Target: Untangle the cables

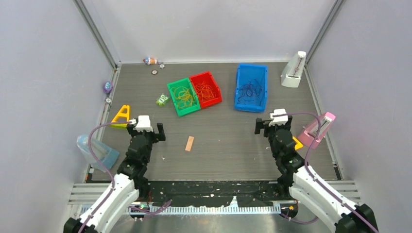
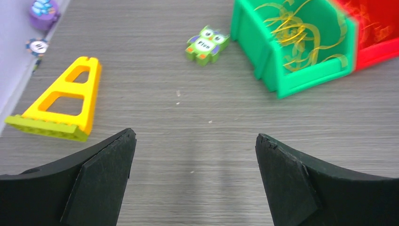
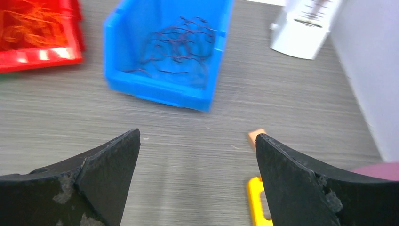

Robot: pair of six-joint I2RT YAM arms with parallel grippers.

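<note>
The cables lie sorted in three bins at the back of the table. Yellow cables (image 1: 183, 95) fill a green bin (image 1: 172, 90), orange-red cables (image 1: 206, 90) fill a red bin (image 1: 217, 96), and dark purple-blue cables (image 1: 251, 89) fill a blue bin (image 1: 239, 80). My left gripper (image 1: 145, 130) is open and empty, well in front of the green bin; the yellow cables (image 2: 296, 37) show in the left wrist view beyond it (image 2: 195, 141). My right gripper (image 1: 273, 124) is open and empty in front of the blue bin; the dark cables (image 3: 181, 44) show beyond it (image 3: 197, 139).
A small tan block (image 1: 189, 143) lies between the arms. A yellow A-shaped piece (image 1: 121, 116) and a green owl toy (image 1: 162, 100) lie at the left. A white stand (image 1: 293, 70) and a pink one (image 1: 318, 130) are at the right. A pale blue container (image 1: 94, 150) stands near the left edge.
</note>
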